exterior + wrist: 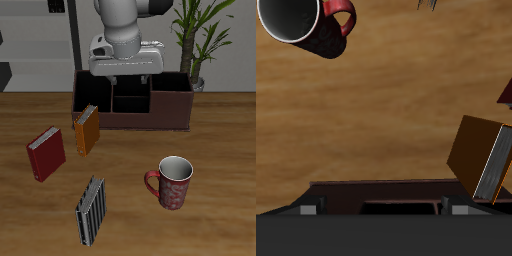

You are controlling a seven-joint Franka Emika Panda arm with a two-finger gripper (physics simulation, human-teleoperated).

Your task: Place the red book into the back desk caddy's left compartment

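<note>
The red book (pixel 45 153) stands upright on the table, well forward of the caddy; one corner of it shows in the wrist view (pixel 506 92). The back desk caddy (pixel 172 118) stands at the back of the table, dark maroon-brown and open-topped. Its left compartment (pixel 86 97) is the narrow end slot nearest the orange-brown book. My gripper (pixel 128 90) hangs over the caddy's middle sections, open and empty, far from the red book. The caddy's front wall shows in the wrist view (pixel 376 186).
An orange-brown book (pixel 87 130) (pixel 478 160) stands in front of the caddy's end. A black-and-grey striped book (pixel 92 208) lies near the front edge. A red patterned mug (pixel 172 182) (pixel 301 25) stands forward of the caddy. A potted plant (pixel 200 40) stands behind.
</note>
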